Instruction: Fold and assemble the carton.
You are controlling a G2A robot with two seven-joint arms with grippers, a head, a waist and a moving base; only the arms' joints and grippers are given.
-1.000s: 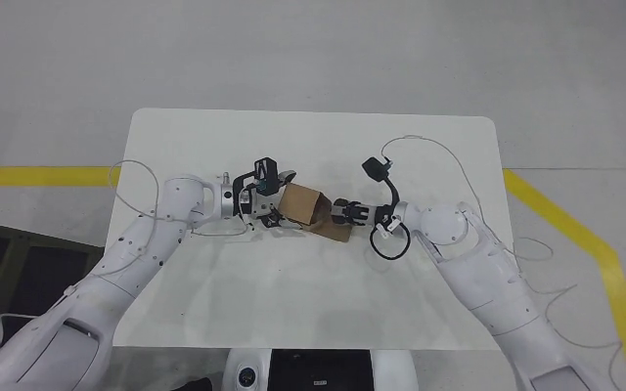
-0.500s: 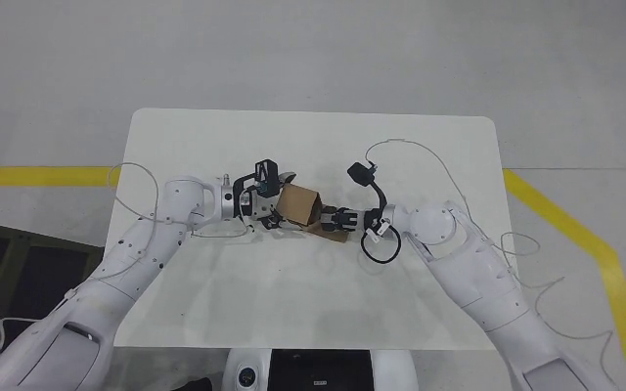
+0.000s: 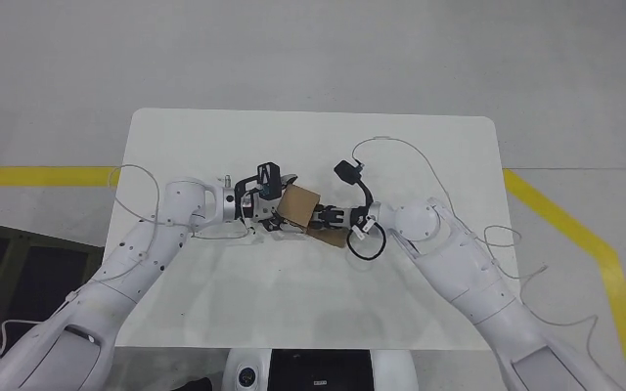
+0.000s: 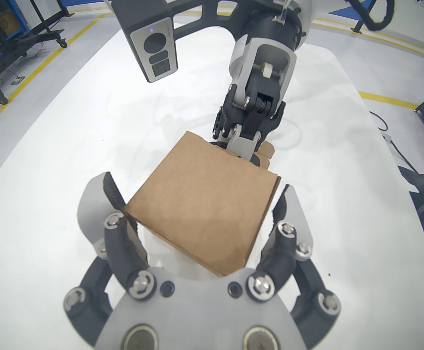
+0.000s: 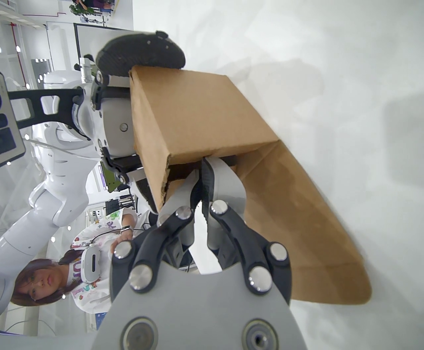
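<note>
- We take this for a robotics lab or test hall, not a home or a shop.
- We see a plain white table [image 3: 313, 132] standing alone on a smooth grey floor [image 3: 313, 49], which is marked with yellow lines [image 3: 54, 176] like a work bay.
- In the left wrist view we see black wheeled stands [image 4: 36, 20] at the room's edge.
- There we also see a loose black cable [image 4: 381, 121] on the floor beside the table.

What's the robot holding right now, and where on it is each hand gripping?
The left hand has one end of the carton between its wide-open fingers. The right hand, fingers closed, pokes into the opposite, open end; whether it pinches a flap cannot be told.
</note>
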